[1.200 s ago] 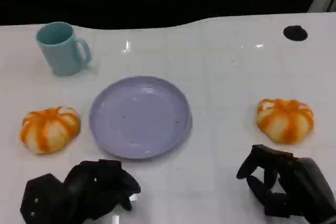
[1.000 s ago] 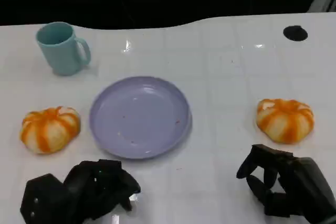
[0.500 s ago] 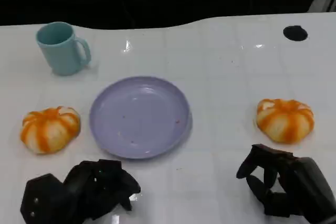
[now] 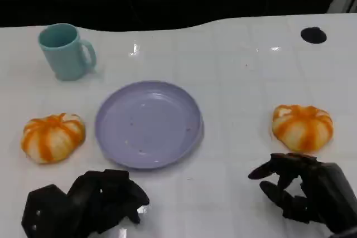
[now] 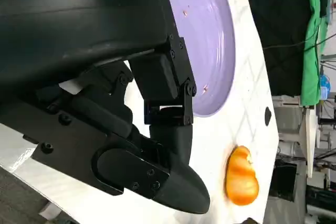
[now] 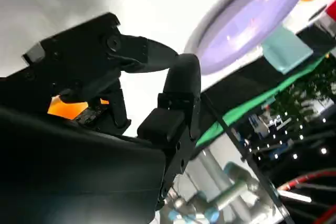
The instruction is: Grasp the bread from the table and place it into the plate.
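Observation:
Two round orange-and-white striped breads lie on the white table: one (image 4: 53,136) left of the plate, the other (image 4: 303,127) to its right. The empty purple plate (image 4: 148,124) sits between them. My right hand (image 4: 304,193) hovers just in front of the right bread, fingers apart and holding nothing. My left hand (image 4: 89,204) rests near the table's front edge, below the left bread, fingers curled in on nothing. In the right wrist view the right bread (image 6: 65,107) shows orange behind my fingers (image 6: 178,82), with the plate (image 6: 252,24) beyond. The left wrist view shows the plate (image 5: 210,40) and the right bread (image 5: 241,177).
A teal mug (image 4: 66,51) stands at the back left, behind the left bread. A small black round mark (image 4: 313,35) lies at the back right. The table's far edge runs along the dark background.
My right hand has spread its fingers and shifted slightly, one finger now reaching out to the left. The left hand, both breads and the plate have stayed put.

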